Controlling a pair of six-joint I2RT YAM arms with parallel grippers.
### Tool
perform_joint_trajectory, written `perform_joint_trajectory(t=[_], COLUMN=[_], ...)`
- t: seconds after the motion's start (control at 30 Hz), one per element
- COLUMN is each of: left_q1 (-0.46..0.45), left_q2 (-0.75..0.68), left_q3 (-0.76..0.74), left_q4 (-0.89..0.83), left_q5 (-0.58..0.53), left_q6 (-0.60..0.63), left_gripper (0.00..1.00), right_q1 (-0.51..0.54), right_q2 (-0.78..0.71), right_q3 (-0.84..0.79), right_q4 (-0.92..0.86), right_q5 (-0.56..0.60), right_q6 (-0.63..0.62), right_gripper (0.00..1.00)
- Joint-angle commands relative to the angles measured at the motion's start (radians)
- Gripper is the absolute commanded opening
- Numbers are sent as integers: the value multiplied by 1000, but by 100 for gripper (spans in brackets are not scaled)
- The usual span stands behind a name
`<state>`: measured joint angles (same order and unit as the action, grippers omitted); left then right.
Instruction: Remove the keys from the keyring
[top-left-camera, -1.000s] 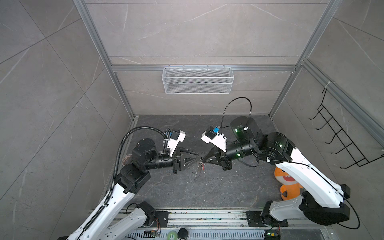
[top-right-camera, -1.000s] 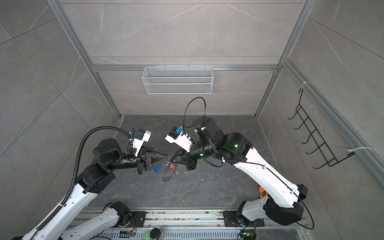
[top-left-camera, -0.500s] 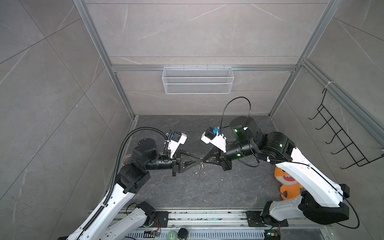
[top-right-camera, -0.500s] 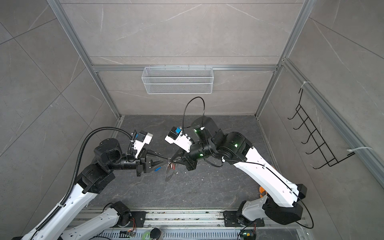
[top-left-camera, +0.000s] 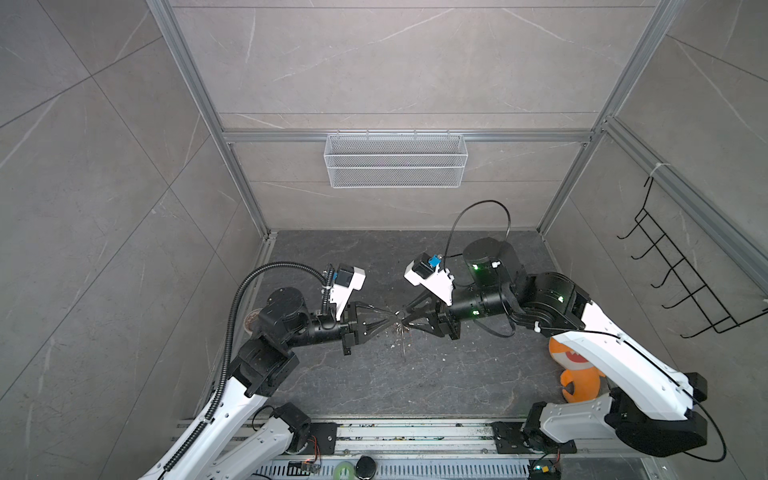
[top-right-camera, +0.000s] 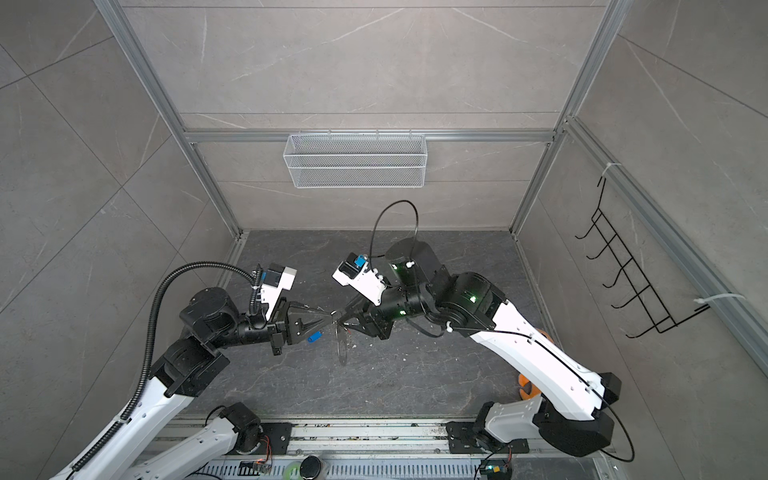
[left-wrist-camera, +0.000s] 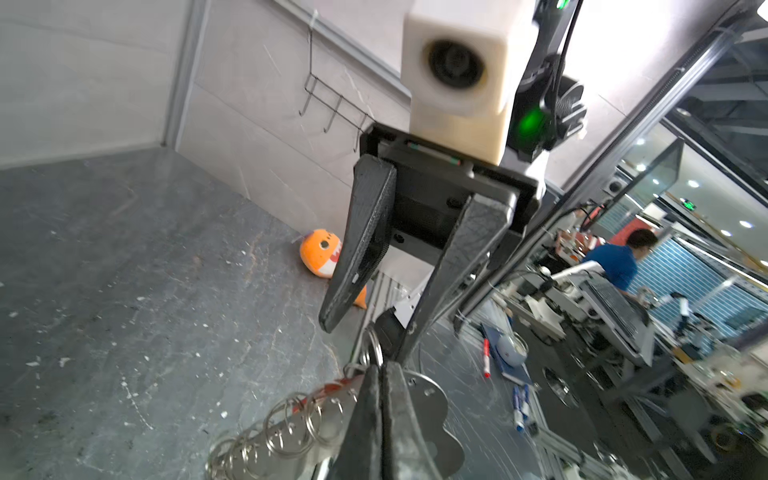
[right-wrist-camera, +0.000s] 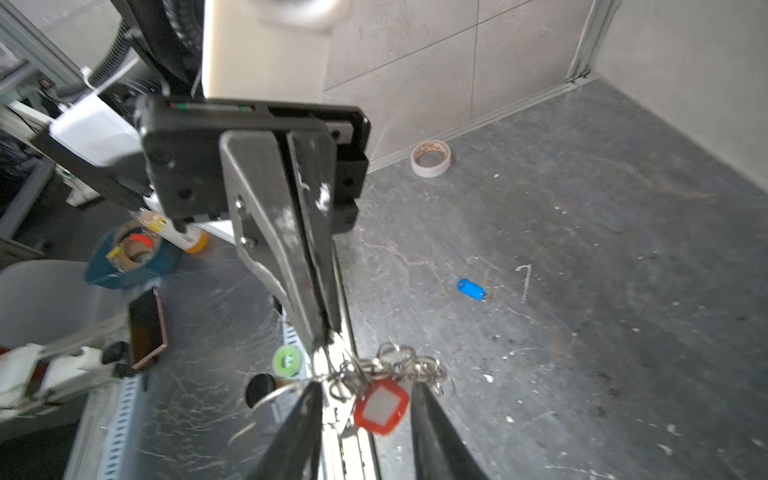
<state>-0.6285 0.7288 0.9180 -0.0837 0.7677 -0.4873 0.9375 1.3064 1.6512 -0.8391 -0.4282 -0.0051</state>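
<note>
My left gripper (left-wrist-camera: 381, 374) is shut on a silver ring of the keyring, held above the floor. The chain of silver rings (left-wrist-camera: 291, 419) hangs off it, with the red key (left-wrist-camera: 332, 388) behind. In both top views the two grippers meet tip to tip at mid-floor, left gripper (top-left-camera: 391, 322) (top-right-camera: 331, 317) against right gripper (top-left-camera: 402, 319) (top-right-camera: 341, 318). My right gripper (right-wrist-camera: 365, 386) is open; the red key (right-wrist-camera: 380, 405) and rings (right-wrist-camera: 395, 365) hang between its fingers, untouched by either. The blue key (right-wrist-camera: 471, 289) (top-right-camera: 314, 337) lies loose on the floor. I cannot make out the silver key.
A tape roll (right-wrist-camera: 431, 158) (top-left-camera: 251, 320) lies by the left wall. An orange toy (top-left-camera: 575, 374) (left-wrist-camera: 320, 253) sits at the right wall under the right arm. A wire basket (top-left-camera: 395, 160) hangs on the back wall, a black hook rack (top-left-camera: 685, 286) on the right wall.
My left gripper shut on a silver ring of the keyring. My right gripper, shut before, has opened around the hanging keys.
</note>
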Motion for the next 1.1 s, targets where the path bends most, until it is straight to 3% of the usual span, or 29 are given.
perform_joint_trajectory(t=[0.0,0.27,0.8,1.07], left_q1=[-4,-3,-5,-4], left_q2=[-67,-79,-101,-94], left_q3=[-45,-85,-137,-139], left_q4=[222,305,426,471], left_q5=[-136,-165,-153,-151], left_q6=[-34,-19,60,65], left_gripper=[0,0,0,0], right_q1=[5,6,6,15], right_q2=[-99,-197,-212,-107], right_q3=[-116,-313,-385,-307], right_q4=[219,451,679,630], right_q5=[93,105,88,-73], right_q6=[62,133,182,179], right_gripper=[45,49,50,45])
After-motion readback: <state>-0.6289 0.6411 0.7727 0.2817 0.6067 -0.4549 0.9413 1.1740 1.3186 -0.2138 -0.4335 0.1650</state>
